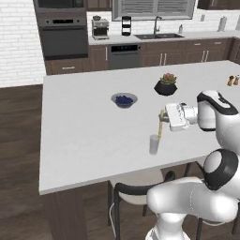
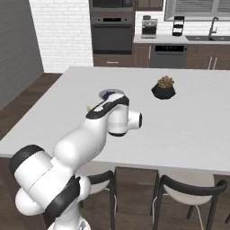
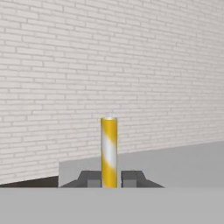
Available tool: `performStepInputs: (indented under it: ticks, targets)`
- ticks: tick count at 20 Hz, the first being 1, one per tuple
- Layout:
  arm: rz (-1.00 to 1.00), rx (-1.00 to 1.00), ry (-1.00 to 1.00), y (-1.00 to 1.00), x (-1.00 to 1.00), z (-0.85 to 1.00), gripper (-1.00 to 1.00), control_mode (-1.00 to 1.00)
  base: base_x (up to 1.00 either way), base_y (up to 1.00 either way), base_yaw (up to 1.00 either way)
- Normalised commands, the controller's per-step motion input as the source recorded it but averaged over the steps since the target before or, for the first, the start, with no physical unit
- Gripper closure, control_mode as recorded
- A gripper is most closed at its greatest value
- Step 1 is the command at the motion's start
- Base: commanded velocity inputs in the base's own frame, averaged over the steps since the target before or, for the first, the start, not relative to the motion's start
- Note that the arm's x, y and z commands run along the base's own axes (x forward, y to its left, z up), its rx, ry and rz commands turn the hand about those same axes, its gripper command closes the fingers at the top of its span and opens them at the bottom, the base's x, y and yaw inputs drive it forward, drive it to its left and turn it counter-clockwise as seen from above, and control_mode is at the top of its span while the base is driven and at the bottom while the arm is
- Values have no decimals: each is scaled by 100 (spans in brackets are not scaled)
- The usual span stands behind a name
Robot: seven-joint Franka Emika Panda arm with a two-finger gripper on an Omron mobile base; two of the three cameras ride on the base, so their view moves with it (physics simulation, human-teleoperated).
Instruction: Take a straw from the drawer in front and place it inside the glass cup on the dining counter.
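Clearly the fetching part is done: the claw is clamped on the straw, its two dark fingers pressing the yellow stick from either side in the hand view. From the left base view the straw hangs upright over the white table, its lower end right above, perhaps just inside, the rim of the glass cup; the picture is too coarse to tell which. What is left, as I judge it, is to lower the straw fully into the cup and let go. A bowl of blue contents and a potted plant stand farther back, well apart from the cup.
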Motion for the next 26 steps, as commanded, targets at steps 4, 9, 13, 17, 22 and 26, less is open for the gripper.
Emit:
performStepInputs:
  ticks: [4, 9, 13, 17, 22, 26]
  targets:
    - [0, 0, 0, 0, 39, -10, 100, -100, 0, 0, 0]
    - [0, 0, 0, 0, 7, -14, 100, -100, 0, 0, 0]
    - [0, 0, 0, 0, 0, -19, 100, -100, 0, 0, 0]
    - [0, 0, 0, 0, 0, -22, 100, -100, 0, 0, 0]
    - [0, 0, 0, 0, 1, -21, 100, -100, 0, 0, 0]
    - [0, 0, -1, 0, 0, -19, 100, -100, 0, 0, 0]
